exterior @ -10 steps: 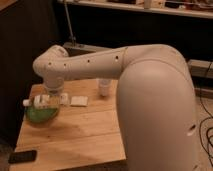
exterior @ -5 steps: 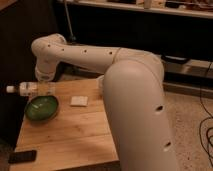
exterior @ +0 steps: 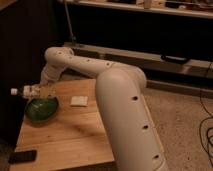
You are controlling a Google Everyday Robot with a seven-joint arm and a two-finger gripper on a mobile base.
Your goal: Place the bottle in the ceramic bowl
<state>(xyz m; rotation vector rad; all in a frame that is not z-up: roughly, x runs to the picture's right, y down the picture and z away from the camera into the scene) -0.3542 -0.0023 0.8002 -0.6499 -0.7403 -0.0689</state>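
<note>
Just above the ceramic bowl [exterior: 41,110], the gripper [exterior: 44,93] pinches the bottle [exterior: 28,91] mid-body, sideways; it looks light, thin-walled, likely slippery.

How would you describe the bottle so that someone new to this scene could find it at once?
Start at the wooden table and go to the green bowl at its far left. Just above the bowl, the bottle lies sideways at the gripper. Its white cap and pale body distinguish it from the flat white pad.
</note>
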